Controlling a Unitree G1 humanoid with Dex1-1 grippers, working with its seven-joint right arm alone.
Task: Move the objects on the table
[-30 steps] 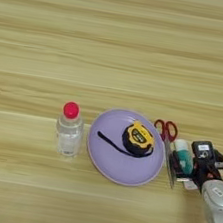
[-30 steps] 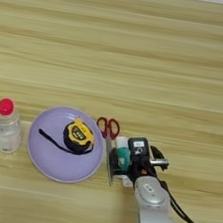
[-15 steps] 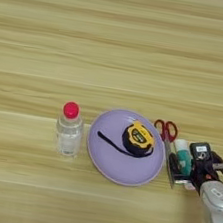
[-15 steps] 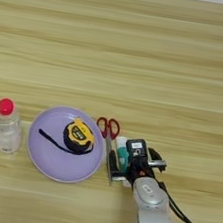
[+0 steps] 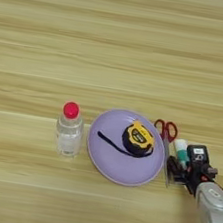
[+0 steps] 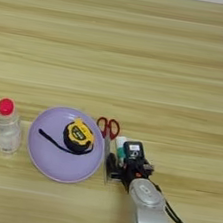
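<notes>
- The wide light-wood table (image 5: 118, 44) with horizontal grain stripes fills both views; all the small things lie in its near part.
- A small clear plastic bottle with a red cap (image 5: 69, 133) stands upright at the left of the group, just beside the left rim of the plate but apart from it.
- A round lilac plate (image 5: 104, 155) lies flat on the wood, between the bottle and the scissors.
- A yellow-and-black tape measure (image 5: 138, 138) rests on the right half of the plate; its thin dark strap trails leftward across the plate's surface.
- A pair of red-handled scissors (image 5: 166, 130) lies just right of the plate's rim, handle loops toward the far side and the metal blades pointing to the near edge, running down beside the gripper.
- A white-and-teal glue stick (image 5: 181, 150) lies just right of the scissor blades, its white end toward the far side; its near end is hidden among the gripper's black parts.
- The right gripper (image 6: 121, 160), black-fingered on a silver forearm that enters from the bottom right, sits low over the table at the glue stick and the scissor blades.
- One black finger shows left of the glue stick and a black block right of it, so the fingers appear to straddle the stick; whether they press on it I cannot tell.
</notes>
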